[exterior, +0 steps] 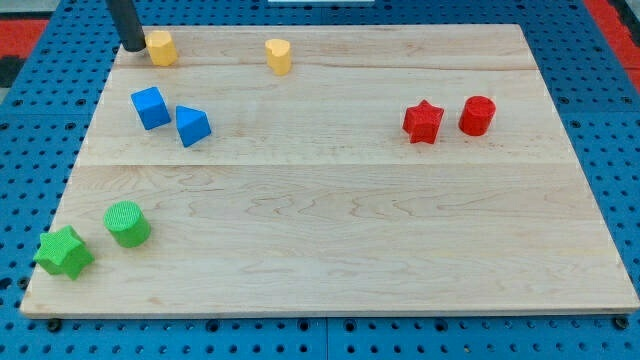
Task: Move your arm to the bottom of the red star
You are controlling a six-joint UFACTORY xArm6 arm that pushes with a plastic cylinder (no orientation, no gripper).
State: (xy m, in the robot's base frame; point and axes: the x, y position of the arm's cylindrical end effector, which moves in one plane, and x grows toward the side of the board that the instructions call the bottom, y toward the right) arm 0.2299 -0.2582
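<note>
Blue pegboard surrounds the scene, and on it lies our pale wooden counter (330, 230), which fills most of the frame. Our rod enters at the upper left of the frame, and my tip (133, 47) rests on the counter's upper left corner, touching or just beside the left face of a yellow block (161, 47) whose shape we cannot quite make out. We carry no gripper at all, so nothing opens, closes or holds anything; the rod only pushes.

Next in size come the blocks. At the lower left sit a green star (64, 251) and a green cylinder (127, 223), near each other. At the upper left, below my tip, a blue cube (150, 107) and a blue wedge-like block (192, 126) lie just beside one another. A second yellow block (279, 55) sits at the upper middle.

The red star (423, 122) lies in the upper right part of the frame, just left of a red cylinder (478, 115).

We judge the task barely begun: my tip is well apart from the red star, far to its left and higher in the frame. What remains is the whole crossing to the spot just below the star.
</note>
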